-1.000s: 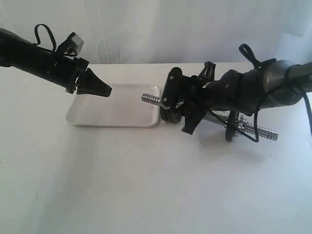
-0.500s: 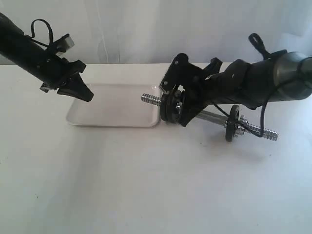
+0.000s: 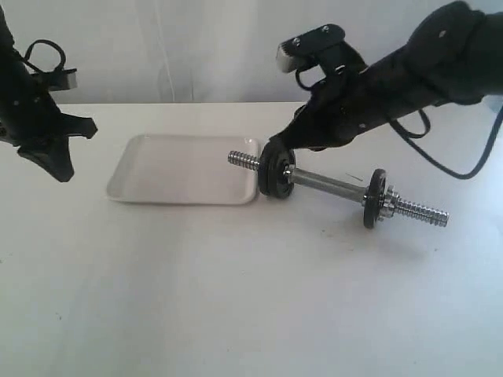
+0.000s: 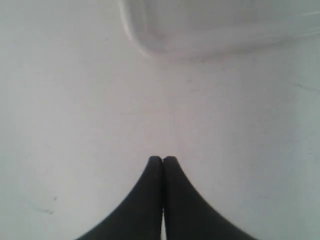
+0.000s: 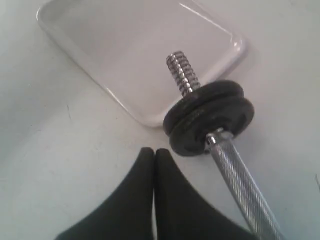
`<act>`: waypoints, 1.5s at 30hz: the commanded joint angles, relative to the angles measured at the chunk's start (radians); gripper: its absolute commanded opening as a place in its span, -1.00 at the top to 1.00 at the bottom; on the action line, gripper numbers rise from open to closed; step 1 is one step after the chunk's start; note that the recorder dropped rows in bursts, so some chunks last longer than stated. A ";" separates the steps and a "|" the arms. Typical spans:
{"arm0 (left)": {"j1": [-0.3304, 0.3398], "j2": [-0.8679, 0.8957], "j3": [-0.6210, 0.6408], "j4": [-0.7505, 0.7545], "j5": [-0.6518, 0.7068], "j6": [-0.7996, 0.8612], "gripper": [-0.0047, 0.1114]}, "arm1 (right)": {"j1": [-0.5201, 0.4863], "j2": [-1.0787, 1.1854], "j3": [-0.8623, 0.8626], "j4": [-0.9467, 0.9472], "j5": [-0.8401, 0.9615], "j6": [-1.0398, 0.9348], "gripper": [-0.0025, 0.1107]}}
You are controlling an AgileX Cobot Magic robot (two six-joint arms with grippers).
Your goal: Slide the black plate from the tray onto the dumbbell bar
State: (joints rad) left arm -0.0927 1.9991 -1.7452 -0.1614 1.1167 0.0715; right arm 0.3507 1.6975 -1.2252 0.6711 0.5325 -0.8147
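The dumbbell bar (image 3: 326, 185) lies on the white table, its threaded end (image 3: 242, 160) over the tray (image 3: 181, 198). The tray holds nothing. Two black discs sit pressed together on that end; the outer one, toward the threads, is the black plate (image 3: 271, 174) (image 5: 207, 93). My right gripper (image 3: 277, 144) (image 5: 154, 150) hovers just above and behind the discs, shut on nothing and apart from them. My left gripper (image 3: 61, 171) (image 4: 162, 158) is shut and empty, hanging left of the tray.
Another black disc (image 3: 375, 199) with a silvery collar nut (image 3: 387, 204) sits near the bar's other threaded end (image 3: 424, 212). In the left wrist view a tray corner (image 4: 150, 47) shows beyond the fingertips. A cable (image 3: 456, 169) droops from the right arm.
My right gripper has let go of the disc on the bar, shut, and lifted up and back. My left arm has drawn away leftward, off the tray.
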 commanded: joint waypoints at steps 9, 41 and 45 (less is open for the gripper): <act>0.000 -0.056 0.001 0.034 0.104 -0.015 0.92 | -0.235 -0.009 -0.173 -0.621 0.460 0.795 0.96; 0.150 -0.436 0.348 0.117 0.104 0.019 0.92 | -0.340 -0.247 -0.024 -0.657 0.581 0.687 0.96; 0.150 -0.591 0.413 0.119 0.104 0.011 0.92 | -0.340 -0.408 0.043 -0.671 0.595 0.687 0.96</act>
State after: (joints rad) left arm 0.0541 1.4948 -1.3605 -0.0330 1.1275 0.0877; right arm 0.0123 1.3724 -1.2145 0.0095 1.1158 -0.1151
